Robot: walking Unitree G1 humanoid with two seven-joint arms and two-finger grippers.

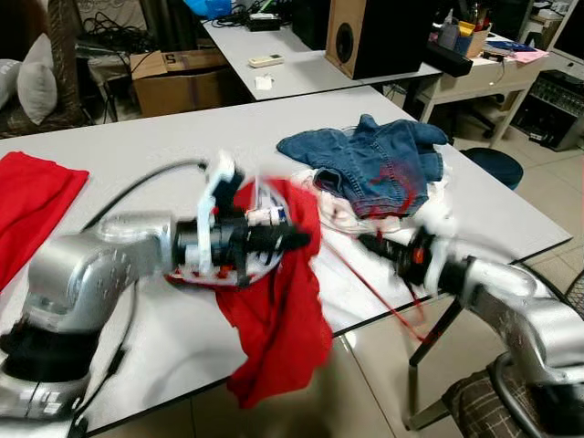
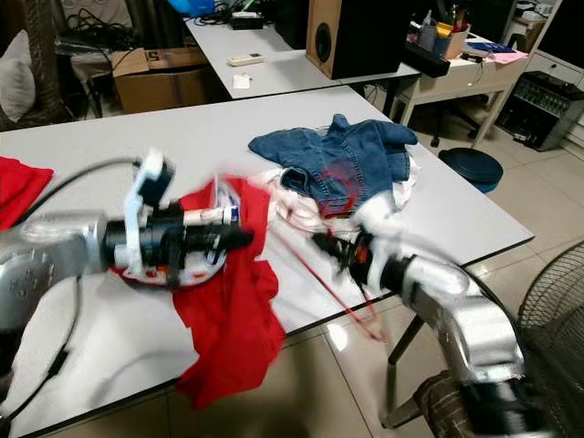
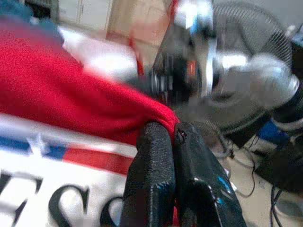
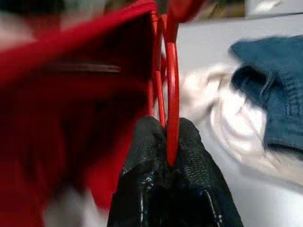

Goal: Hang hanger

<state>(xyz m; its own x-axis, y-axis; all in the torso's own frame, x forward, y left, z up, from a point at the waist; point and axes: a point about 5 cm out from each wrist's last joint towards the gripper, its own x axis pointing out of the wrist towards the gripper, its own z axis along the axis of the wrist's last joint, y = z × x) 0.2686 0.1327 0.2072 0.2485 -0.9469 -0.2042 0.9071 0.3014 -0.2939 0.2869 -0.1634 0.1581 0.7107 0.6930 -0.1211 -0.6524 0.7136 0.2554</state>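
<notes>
Room: office-like space with a second white table, a cardboard box (image 1: pixel 178 78) and a wooden speaker (image 1: pixel 379 35) behind the near table.
Tabletop: white (image 1: pixel 137 146); its near edge runs across the lower part of the head views, with tiled floor below.
Red shirt: red T-shirt (image 1: pixel 278 319) bunched near the middle of the near edge, its lower part hanging over that edge toward the floor; white printed panel with dark letters seen in the left wrist view.
Left gripper: left gripper (image 1: pixel 297 240) reaches in from the robot's left, just above the near edge; its fingers (image 3: pixel 156 179) are pressed together on a fold of the red T-shirt.
Hanger: red hanger (image 4: pixel 169 94), thin red wire, lies between the two grippers; blurred thin red lines slant from the shirt down past the near edge.
Right gripper: right gripper (image 1: pixel 370 243) comes in from the robot's right at the near edge; its fingers (image 4: pixel 189 156) are clamped on the hanger wire, which stands up out of the slit between them beside the red cloth.
Other clothes: blue denim garment (image 1: pixel 374 160) lies on a white garment (image 1: pixel 342 210) toward the right edge; another red cloth (image 1: pixel 32 201) lies at the left edge.
Blur: both arms are motion-blurred in the head views.
</notes>
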